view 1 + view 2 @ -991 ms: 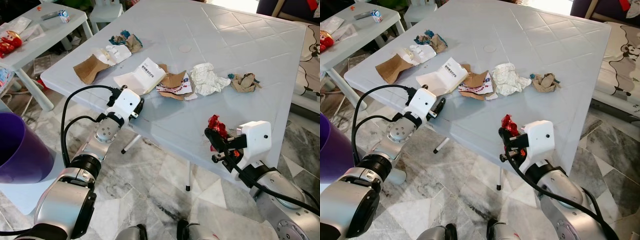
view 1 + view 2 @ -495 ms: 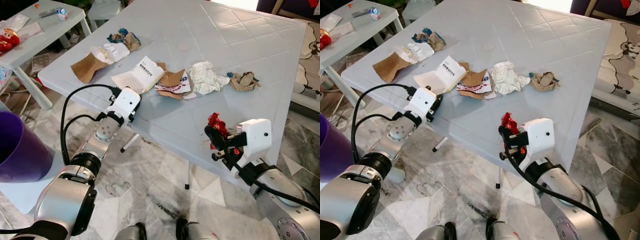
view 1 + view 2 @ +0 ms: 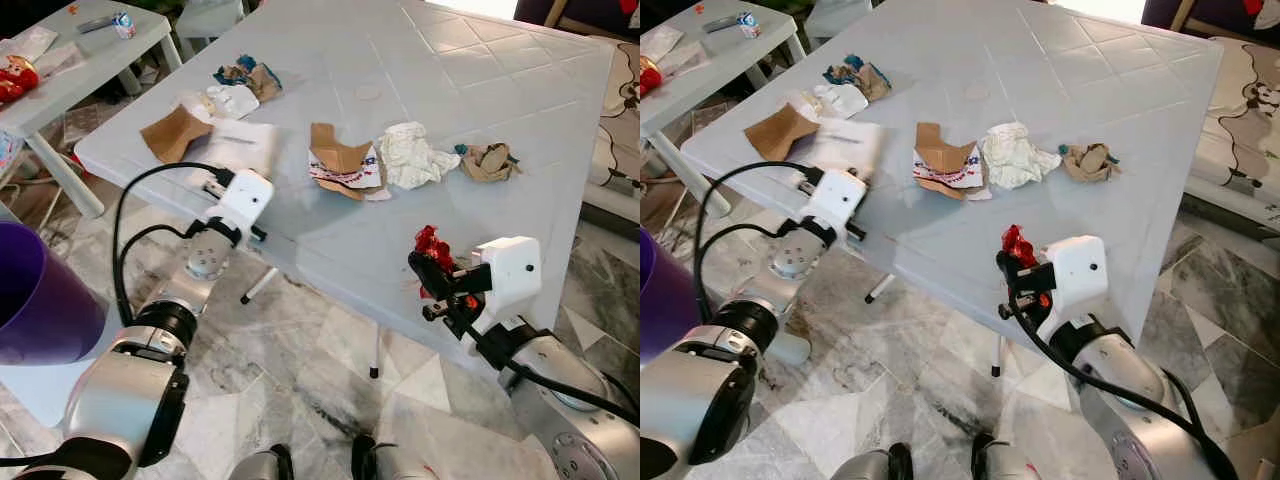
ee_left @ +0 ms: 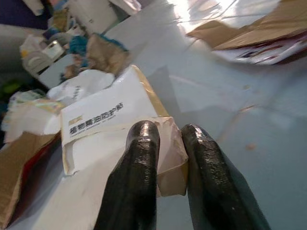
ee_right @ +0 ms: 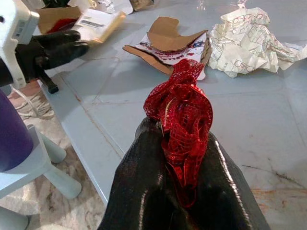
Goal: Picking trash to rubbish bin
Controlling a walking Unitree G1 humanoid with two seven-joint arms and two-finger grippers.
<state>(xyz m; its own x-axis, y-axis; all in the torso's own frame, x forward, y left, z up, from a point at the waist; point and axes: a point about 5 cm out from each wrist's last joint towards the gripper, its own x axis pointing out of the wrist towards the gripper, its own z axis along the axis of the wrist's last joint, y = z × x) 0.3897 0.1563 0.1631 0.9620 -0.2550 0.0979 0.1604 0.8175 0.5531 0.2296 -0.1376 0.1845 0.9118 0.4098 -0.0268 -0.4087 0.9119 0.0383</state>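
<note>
- Head view: the left gripper [image 3: 258, 232] hangs at the table [image 3: 520, 120] edge, the white paper box [image 3: 240, 145] just beyond it. The purple bin [image 3: 40, 300] stands well apart, so a carry could shed it.
- Left wrist: fingers [image 4: 139, 158] pinch the box's torn flap thinly; its long axis runs away from the gripper.
- Right wrist: the right gripper [image 5: 184, 158] is closed on red mesh trash [image 5: 182, 115], standing upright.

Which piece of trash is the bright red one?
The crumpled red mesh scrap, pinched between the right gripper's black fingers at the table's near edge. The other scraps are brown, white or printed paper and card lying on the grey table.
</note>
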